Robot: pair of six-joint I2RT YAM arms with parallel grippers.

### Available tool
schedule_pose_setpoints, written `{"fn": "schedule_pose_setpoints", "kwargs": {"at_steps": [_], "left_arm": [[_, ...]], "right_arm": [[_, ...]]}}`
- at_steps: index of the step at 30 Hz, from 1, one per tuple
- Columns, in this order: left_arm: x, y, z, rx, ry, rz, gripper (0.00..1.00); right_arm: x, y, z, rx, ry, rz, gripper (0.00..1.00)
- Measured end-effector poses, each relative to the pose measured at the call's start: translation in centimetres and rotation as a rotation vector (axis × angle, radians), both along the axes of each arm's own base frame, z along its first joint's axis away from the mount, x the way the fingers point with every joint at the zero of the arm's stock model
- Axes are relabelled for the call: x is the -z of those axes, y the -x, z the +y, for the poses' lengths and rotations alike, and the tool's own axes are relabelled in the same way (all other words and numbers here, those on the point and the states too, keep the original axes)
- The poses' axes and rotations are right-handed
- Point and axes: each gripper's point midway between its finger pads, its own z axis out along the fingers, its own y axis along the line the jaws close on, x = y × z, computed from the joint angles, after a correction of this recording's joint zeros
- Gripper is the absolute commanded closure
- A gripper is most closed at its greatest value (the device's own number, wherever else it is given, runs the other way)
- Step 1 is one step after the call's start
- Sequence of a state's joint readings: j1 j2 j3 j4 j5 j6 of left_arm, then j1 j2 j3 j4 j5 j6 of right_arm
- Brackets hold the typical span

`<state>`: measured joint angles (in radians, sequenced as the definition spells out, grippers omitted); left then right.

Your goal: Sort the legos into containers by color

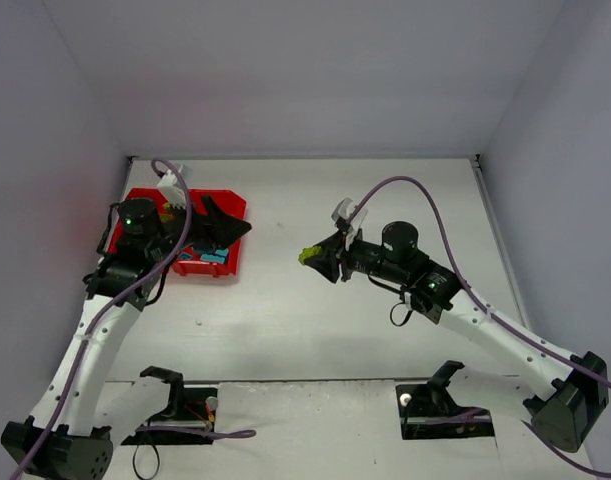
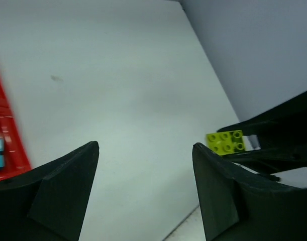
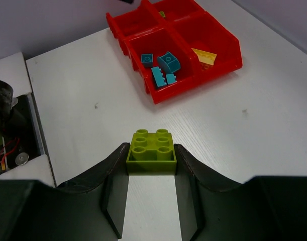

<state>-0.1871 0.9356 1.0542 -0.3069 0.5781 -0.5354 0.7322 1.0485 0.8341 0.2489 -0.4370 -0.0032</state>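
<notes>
Right gripper (image 3: 151,156) pinches an oblong, six-studded lime brick (image 3: 151,148).

Bare table (image 1: 277,215) between tray (image 1: 230,205) and right gripper (image 1: 313,257) (holding lime lego (image 3: 151,152)), left gripper (image 2: 145,146) above tray's right side

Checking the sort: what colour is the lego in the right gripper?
Lime green lego, best in the right wrist view.

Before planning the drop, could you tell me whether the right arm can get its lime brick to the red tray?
Probably: open table lies between the lime brick and the tray, though the left arm, its jaws open over the tray's right side, may crowd the drop.
</notes>
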Motion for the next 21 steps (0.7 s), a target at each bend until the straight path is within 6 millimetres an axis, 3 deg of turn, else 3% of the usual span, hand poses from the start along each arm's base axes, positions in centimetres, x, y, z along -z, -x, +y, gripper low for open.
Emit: {"fn": "schedule_pose_setpoints", "kwargs": {"at_steps": [6,10,17,21], "left_arm": [[0.6,2.2,-5.2,0.176,0.097,0.089,0.3],[1.6,3.7,-7.9,0.296,0.068,0.086,0.3],[2.5,4.3,-8.4,0.384,-0.029,-0.028,0.3],[2.6,4.6,-8.5,0.441,-0.073,-0.096,0.3]], "right_arm": [[-0.2,0.8,0.8,-0.087,0.01,-0.032,1.0],[0.0,0.4,0.9,-0.089,0.014,-0.018,1.0],[-0.9,-2.6,-0.3,-0.031,-0.042,0.11,1.0],[-2.0,-3.2,-0.7,-0.064,-0.078,0.174,1.0]]}}
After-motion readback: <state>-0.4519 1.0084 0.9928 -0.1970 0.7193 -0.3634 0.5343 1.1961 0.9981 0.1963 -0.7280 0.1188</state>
